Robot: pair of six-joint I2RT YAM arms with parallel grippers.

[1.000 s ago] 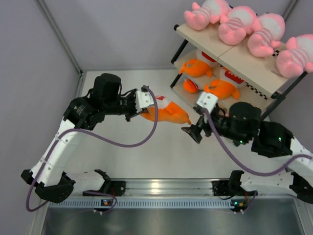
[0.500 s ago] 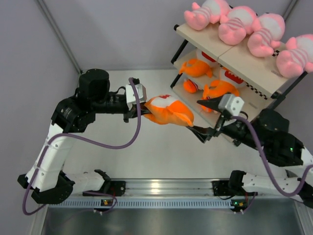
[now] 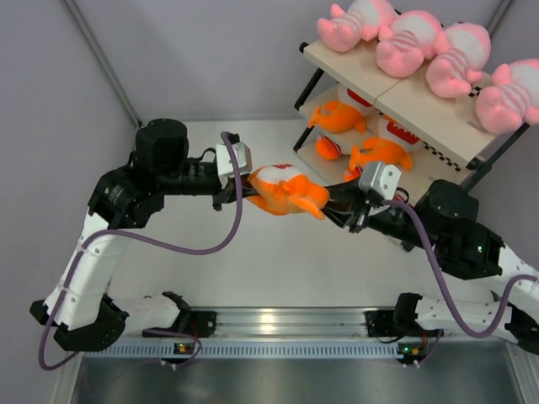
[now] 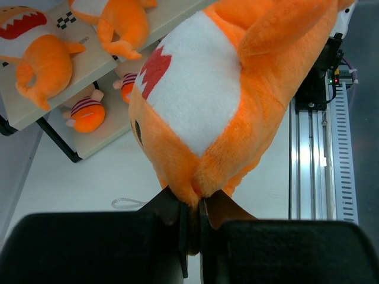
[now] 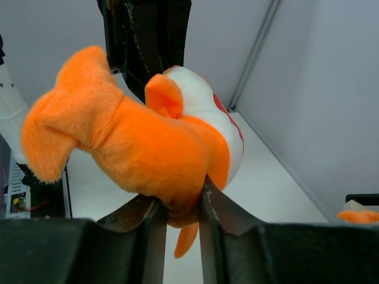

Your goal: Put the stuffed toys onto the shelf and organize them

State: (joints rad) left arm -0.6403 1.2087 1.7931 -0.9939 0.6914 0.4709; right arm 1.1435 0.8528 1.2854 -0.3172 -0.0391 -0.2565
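Orange toy (image 3: 286,192) hangs in the air above the table (image 3: 253,278), strung between both arms, just in front of the shelf (image 3: 404,105) and touching neither; left gripper (image 3: 242,185) has the head end, jaws pressed nearly together on a thin fold of plush below the white face, as the left wrist view shows; right gripper (image 3: 338,210) has the other end, jaws pinching a bunch of orange fabric on the underside of the body, with the tail sticking out to one side; four pink toys (image 3: 400,46) lie in a row on the top board; an orange pair (image 3: 337,116) sits on the middle tier, with room beside it, to my eye; the toy looks light and very soft, since the fabric puckers at both pinches and the body sags a little between them; a grip on a skin fold is likely to creep or let the toy swing, not crush it; not fragile, not slippery, but floppy, so it may roll or slump when set down; best hold, I judge, is deeper across the body or at a firm seam, rather than a fin or loose skin; one pinch should carry the weight once the other lets go.
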